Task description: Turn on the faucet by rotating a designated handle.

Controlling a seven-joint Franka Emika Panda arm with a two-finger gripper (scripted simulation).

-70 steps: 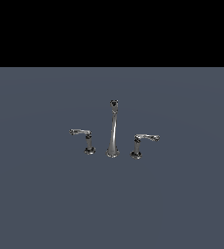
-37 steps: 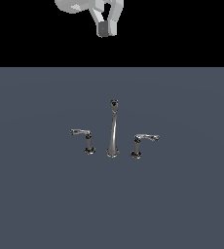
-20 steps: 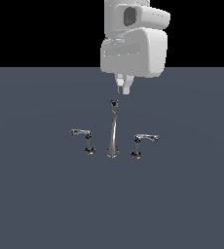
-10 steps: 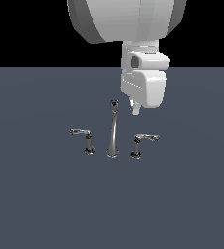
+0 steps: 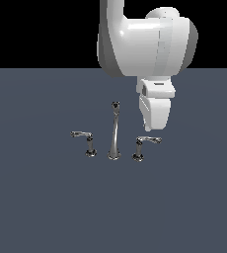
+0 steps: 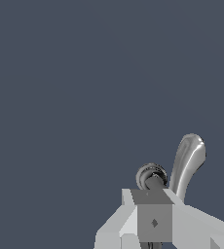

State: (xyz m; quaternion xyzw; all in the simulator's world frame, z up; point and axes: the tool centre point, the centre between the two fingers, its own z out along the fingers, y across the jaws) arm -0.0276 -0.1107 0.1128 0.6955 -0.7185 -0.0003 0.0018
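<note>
The chrome faucet stands on the dark floor, with its tall slim spout (image 5: 114, 132) in the middle. The handle (image 5: 141, 147) is on the exterior view's right of the spout, its lever pointing rightward. The mirror-image handle (image 5: 87, 142) stands on the other side. My gripper (image 5: 148, 127) hangs just above and behind the right handle's lever, apart from it. In the wrist view my gripper (image 6: 154, 216) looks shut and empty, with the handle's lever (image 6: 187, 161) and its round base (image 6: 149, 174) just beyond the fingertips.
The floor (image 5: 46, 197) is a flat dark grey-blue surface. My large white arm (image 5: 145, 44) fills the upper middle of the exterior view, above the faucet.
My arm has come into view from the top and descended. The gripper has moved down and to the exterior view's right, from over the spout to just above the right handle. The faucet has not moved.
</note>
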